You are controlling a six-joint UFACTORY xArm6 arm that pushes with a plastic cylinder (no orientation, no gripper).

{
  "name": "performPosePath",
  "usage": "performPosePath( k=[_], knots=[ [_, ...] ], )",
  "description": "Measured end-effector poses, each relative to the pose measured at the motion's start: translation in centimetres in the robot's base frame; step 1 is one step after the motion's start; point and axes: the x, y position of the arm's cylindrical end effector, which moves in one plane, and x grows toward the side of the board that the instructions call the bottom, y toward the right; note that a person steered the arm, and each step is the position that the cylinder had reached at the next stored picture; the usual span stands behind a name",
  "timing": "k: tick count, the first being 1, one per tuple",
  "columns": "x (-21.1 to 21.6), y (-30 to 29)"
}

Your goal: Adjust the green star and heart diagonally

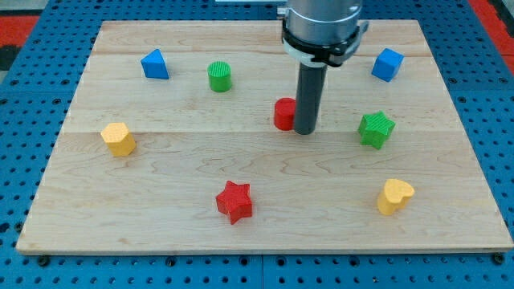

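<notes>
So my tip (304,131) is sitting down on the wooden board (241,152) around the middle, slightly toward the view's top, and it's right up against a red block (283,113) on its left side, touching or as good as touching; the rod hides part of that block so I can't really make out its shape. There's no gripper on me, just the straight dark rod, so nothing's being clamped or carried, it's only resting beside that red one. The green star (376,128) is off to the view's right of my tip, at about the same height on the board, clearly apart from it with bare wood between us. The yellow heart (394,196) is further toward the view's bottom right, below the green star and a touch to its right, so the two lie nearly one above the other with a gap between them. Other stuff scattered around: a green cylinder (219,76) and a blue triangle-ish block (154,64) up in the top left, a blue cube (386,64) top right, a yellow block (119,138) over at the left edge area, and a red star (234,201) near the bottom middle.
</notes>
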Motion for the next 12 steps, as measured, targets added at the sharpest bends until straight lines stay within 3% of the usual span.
performPosePath(
  k=[1, 3, 5, 6, 9, 10, 11, 12],
  knots=[
    [-0.8, -2.7],
    [-0.2, -0.8],
    [9.6, 1.2],
    [11.3, 4.6],
    [2.7, 8.6],
    [1.6, 10.2],
    [2.5, 14.6],
    [7.2, 18.4]
  ],
)
